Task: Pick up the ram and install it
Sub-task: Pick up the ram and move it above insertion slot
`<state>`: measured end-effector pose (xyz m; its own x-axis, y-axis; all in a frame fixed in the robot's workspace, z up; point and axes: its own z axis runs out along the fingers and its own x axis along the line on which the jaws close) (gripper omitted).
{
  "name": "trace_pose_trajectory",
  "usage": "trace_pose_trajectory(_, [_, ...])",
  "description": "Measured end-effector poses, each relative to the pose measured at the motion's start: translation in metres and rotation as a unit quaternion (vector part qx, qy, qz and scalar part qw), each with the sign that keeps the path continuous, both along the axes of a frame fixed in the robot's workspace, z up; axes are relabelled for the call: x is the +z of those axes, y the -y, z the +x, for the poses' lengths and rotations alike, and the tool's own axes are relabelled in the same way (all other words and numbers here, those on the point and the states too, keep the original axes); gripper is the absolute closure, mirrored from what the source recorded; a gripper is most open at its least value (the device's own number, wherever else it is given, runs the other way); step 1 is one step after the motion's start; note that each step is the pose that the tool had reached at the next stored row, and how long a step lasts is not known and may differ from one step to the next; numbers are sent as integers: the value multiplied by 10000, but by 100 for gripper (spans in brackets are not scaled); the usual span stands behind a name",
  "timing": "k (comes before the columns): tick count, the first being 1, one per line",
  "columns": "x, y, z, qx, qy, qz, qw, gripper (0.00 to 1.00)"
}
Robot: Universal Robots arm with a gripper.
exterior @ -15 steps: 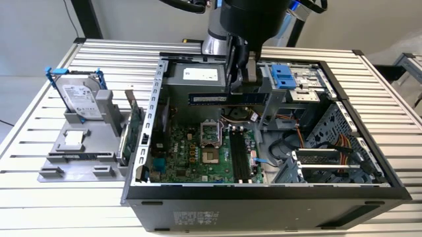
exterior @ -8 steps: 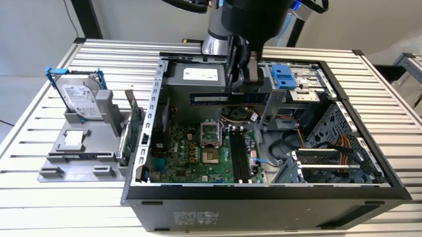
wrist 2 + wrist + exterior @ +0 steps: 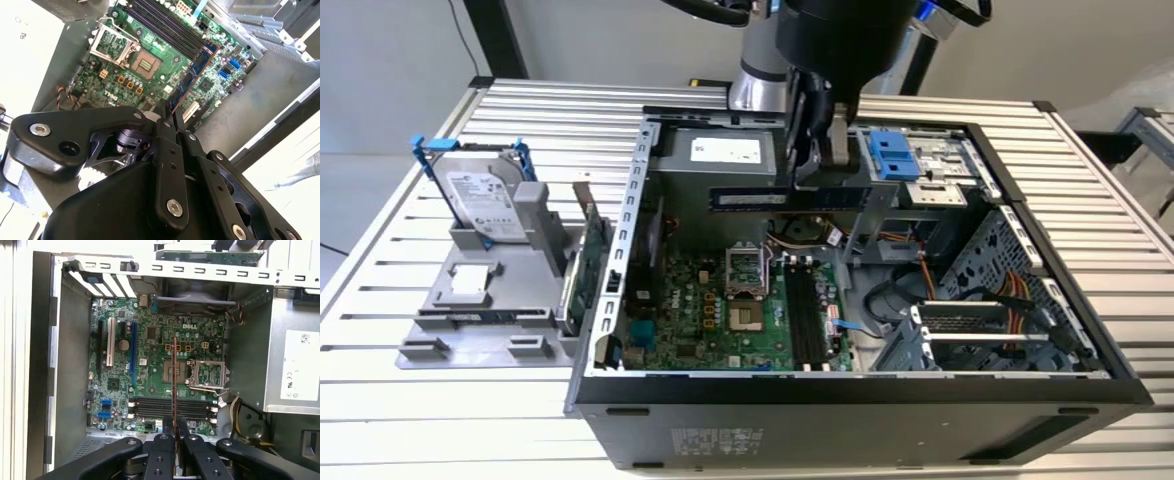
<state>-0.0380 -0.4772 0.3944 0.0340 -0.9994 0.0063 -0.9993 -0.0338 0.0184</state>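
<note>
The black two-finger gripper [image 3: 174, 423] is closed on the long, narrow, dark blue ram stick [image 3: 754, 200] — the stick hangs inside the open grey computer case [image 3: 854, 430], above the green motherboard [image 3: 150, 382] — not seated.

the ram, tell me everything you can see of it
The ram is a long, narrow stick of dark circuit board with black chips and a pale label. It stands on its long edge, roughly level, clamped in the gripper, in the air above the motherboard inside the open case. It is not seated in the memory slots.
</note>
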Motion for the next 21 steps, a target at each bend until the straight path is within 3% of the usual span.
trace_pose_trajectory(10, [0, -41, 115, -15, 0, 0, 10000, 100])
trace_pose_trajectory(21, [0, -195, 196, -65, 0, 0, 10000, 100])
